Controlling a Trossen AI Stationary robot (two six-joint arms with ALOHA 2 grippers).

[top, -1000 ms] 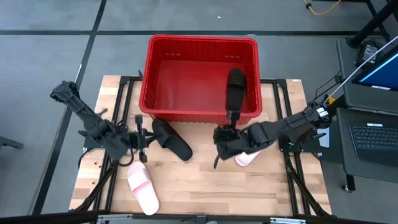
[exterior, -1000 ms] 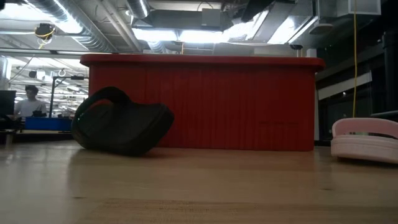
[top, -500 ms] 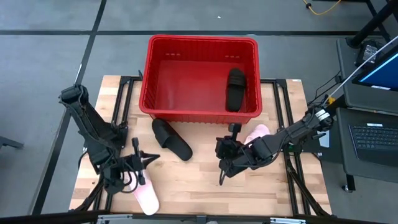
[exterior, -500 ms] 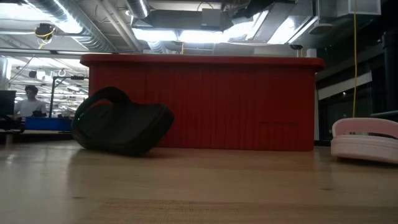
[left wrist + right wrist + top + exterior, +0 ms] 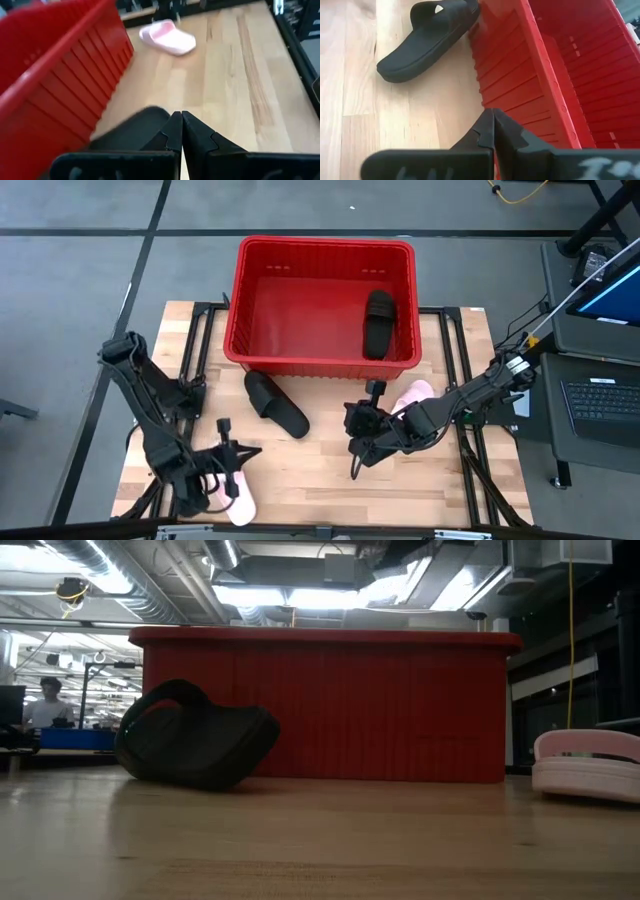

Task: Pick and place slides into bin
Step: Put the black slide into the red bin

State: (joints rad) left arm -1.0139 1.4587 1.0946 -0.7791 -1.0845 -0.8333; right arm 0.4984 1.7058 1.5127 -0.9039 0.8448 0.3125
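The red bin stands at the table's far middle, with one black slide lying in its right part. A second black slide lies on the table just before the bin's left front; it also shows in the low view. One pink slide lies right of centre, partly under my right arm. The other pink slide lies at the near left, partly under my left arm. My left gripper is shut and empty above the near left. My right gripper is shut and empty right of the table's black slide.
The bin's ribbed front wall stands close behind the black slide. Bare wooden tabletop lies between the two arms. A desk with a laptop stands beyond the table's right edge. A person shows far off in the room.
My left gripper has gone from beside the table's black slide toward the near edge and now stands over the near-left pink slide. My right gripper has drawn back a little toward the near edge, uncovering more of the right pink slide. No slide has moved.
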